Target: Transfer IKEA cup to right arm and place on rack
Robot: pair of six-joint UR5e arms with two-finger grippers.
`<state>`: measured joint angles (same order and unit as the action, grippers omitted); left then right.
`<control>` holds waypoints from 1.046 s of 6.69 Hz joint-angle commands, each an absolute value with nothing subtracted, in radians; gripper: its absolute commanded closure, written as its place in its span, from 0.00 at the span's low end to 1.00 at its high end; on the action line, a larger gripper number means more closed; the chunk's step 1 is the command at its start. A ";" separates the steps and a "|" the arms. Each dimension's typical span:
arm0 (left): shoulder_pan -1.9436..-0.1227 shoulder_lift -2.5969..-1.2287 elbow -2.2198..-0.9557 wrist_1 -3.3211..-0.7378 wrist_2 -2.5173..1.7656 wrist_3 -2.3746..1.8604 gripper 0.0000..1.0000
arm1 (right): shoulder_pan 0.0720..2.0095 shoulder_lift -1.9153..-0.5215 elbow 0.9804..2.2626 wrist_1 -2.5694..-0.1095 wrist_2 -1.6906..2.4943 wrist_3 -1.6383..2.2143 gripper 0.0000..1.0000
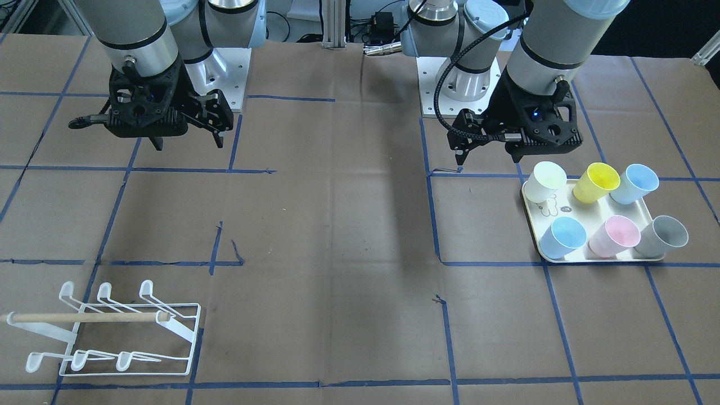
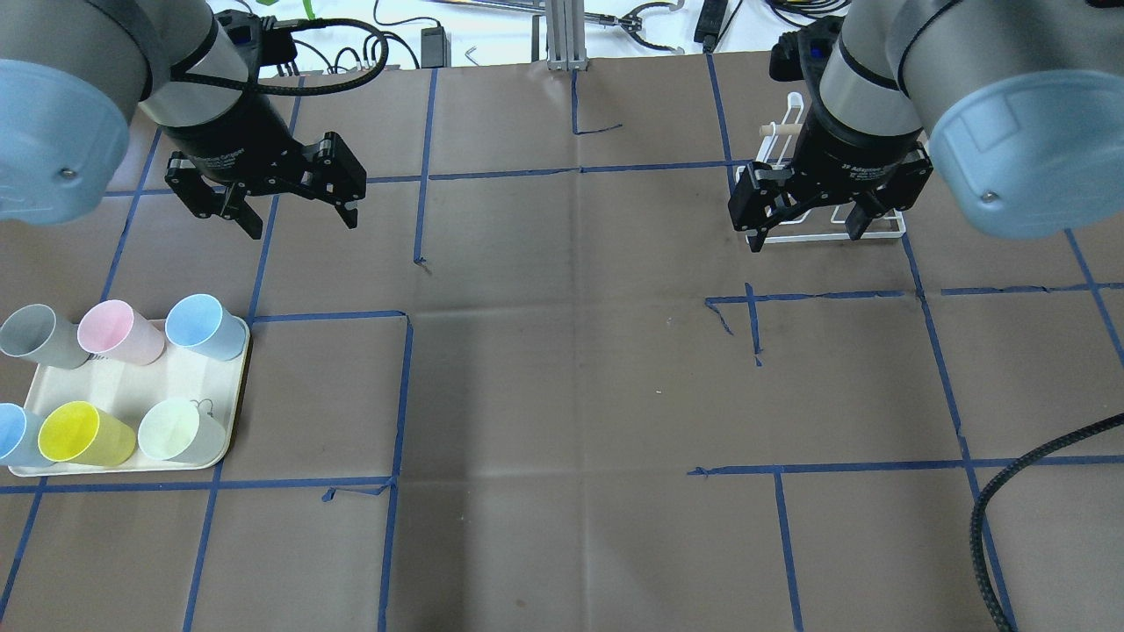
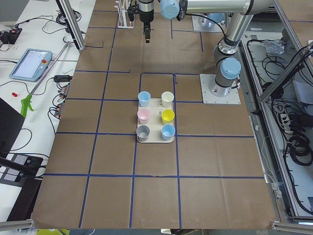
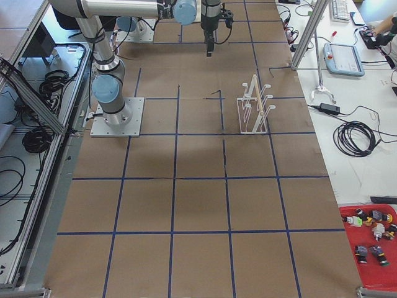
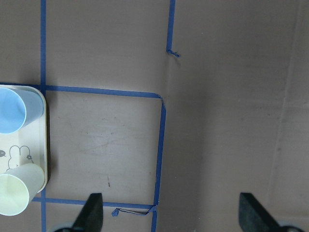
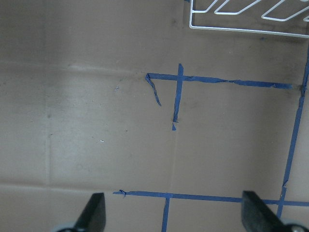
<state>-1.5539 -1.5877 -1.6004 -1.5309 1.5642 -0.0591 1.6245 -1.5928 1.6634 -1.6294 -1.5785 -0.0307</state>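
Several pastel IKEA cups stand upright on a cream tray, among them a blue cup, a yellow cup and a pale cup. My left gripper hangs open and empty above the table, beside the tray and apart from the cups. The left wrist view shows two cups at its left edge, the blue cup and the pale cup. My right gripper is open and empty above the table, short of the white wire rack. No cup hangs on the rack.
Brown paper with a blue tape grid covers the table. The tray sits on the left arm's side, the rack on the right arm's side. Both arm bases stand along the robot's edge. A black cable loops over the near right corner.
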 commanded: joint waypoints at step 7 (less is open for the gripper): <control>-1.383 -1.543 -1.670 -1.529 1.574 0.144 0.00 | 1.624 -1.578 1.690 -1.634 -1.582 -0.025 0.00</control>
<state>-1.4456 -1.5566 -1.6383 -1.5309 1.5743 0.0675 1.6245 -1.5759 1.6868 -1.6332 -1.5819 -0.0250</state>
